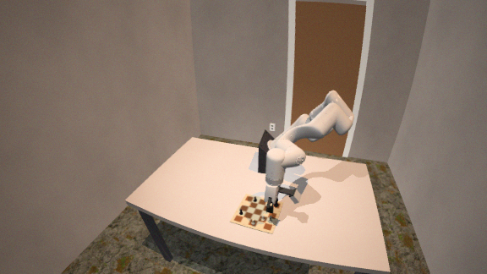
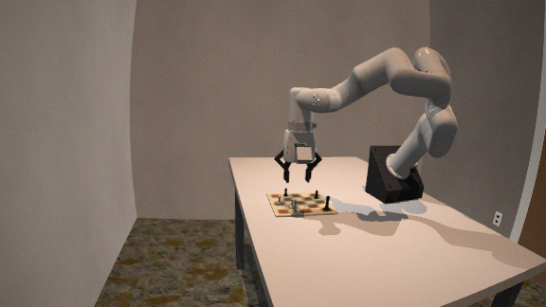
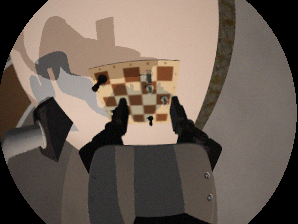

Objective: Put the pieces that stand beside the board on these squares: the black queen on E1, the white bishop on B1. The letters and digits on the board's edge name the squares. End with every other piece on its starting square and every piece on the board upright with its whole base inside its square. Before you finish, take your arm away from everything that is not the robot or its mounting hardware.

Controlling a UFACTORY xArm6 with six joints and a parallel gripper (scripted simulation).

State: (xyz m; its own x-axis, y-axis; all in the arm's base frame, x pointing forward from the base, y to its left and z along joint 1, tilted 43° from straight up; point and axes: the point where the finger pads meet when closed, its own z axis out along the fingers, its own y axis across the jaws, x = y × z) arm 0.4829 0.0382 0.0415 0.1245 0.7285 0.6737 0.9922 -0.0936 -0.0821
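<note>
Nearest you on the counter (image 2: pixel 379 256), the board (image 2: pixel 301 205) carries several small pieces, and a black piece (image 2: pixel 326 204), likely the queen, stands at its right edge. Above the board your gripper (image 2: pixel 298 178) hangs with fingers (image 2: pixel 286 174) wide, holding nothing. You cannot make out the bishop.

A pale bench (image 1: pixel 203 178) fills the middle of the frame, with a brown door (image 1: pixel 327 72) in the upper right behind it. The white arm (image 1: pixel 296 135) reaches from a dark base (image 1: pixel 264 145) down toward the chessboard (image 1: pixel 256 213), which lies near the bench's lower edge. The dark tool (image 1: pixel 270 205) hangs over the board's right part, fingers spread, nothing between them. A few small dark and pale pieces stand on the board, too small to name.
</note>
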